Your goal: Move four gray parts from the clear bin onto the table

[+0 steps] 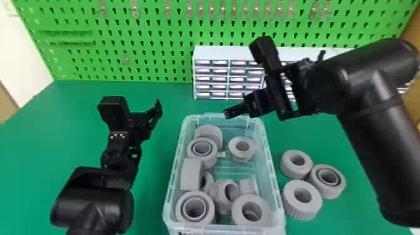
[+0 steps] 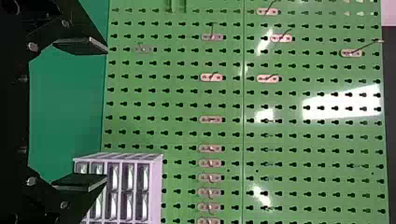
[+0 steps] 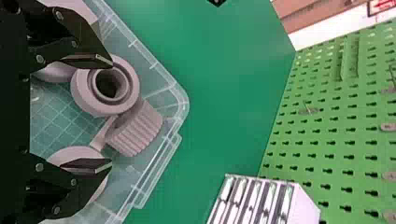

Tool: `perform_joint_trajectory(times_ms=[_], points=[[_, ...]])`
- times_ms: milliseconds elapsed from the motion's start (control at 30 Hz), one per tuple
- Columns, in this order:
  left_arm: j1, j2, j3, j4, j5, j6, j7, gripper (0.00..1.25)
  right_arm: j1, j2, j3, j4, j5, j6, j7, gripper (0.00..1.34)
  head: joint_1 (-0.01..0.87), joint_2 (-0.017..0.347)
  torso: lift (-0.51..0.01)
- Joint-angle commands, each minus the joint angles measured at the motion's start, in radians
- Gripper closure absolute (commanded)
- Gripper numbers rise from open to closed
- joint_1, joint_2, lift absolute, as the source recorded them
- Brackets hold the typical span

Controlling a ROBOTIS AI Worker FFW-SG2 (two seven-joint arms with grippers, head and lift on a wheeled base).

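My right fingers [image 3: 88,49] are spread with nothing between them, above the far end of the bin [image 1: 175,168], where the loose gray parts lie below their tips. Just beneath, the hollow part [image 3: 84,95] looks stiff and fairly light, unlikely to crush; its smooth round wall could slip if I pinch off-centre. The ridged part [image 3: 137,128] touching it lies on its side and might roll, though its grooves should grip well. The single part [image 1: 232,149], below and apart from those, looks easiest: I'd straddle its outer wall, low and square. Lower right of my right fingers, outside the bin, three parts [image 1: 302,209] sit on the desk [image 1: 62,109], so one more seems due. My left fingers [image 2: 91,44], well left, are parted and empty.
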Motion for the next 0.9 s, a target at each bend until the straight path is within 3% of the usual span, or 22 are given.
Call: perform_joint_trajectory(times_ms=[0,367,867], points=[[0.000,0.000,0.005,0.000,-0.001,0.000,-0.001,0.30,-0.019,0.009,0.046,0.037,-0.017,-0.025,0.000,0.51,0.693,0.072,-0.052],[0.000,0.000,0.012,-0.006,-0.004,0.000,-0.003,0.30,-0.029,0.015,0.091,0.079,-0.054,-0.042,0.000,0.51,0.693,0.072,-0.052],[0.014,0.000,0.032,-0.022,-0.017,0.002,-0.004,0.29,-0.039,0.013,0.111,0.092,-0.022,0.079,0.000,0.51,0.693,0.072,-0.052]])
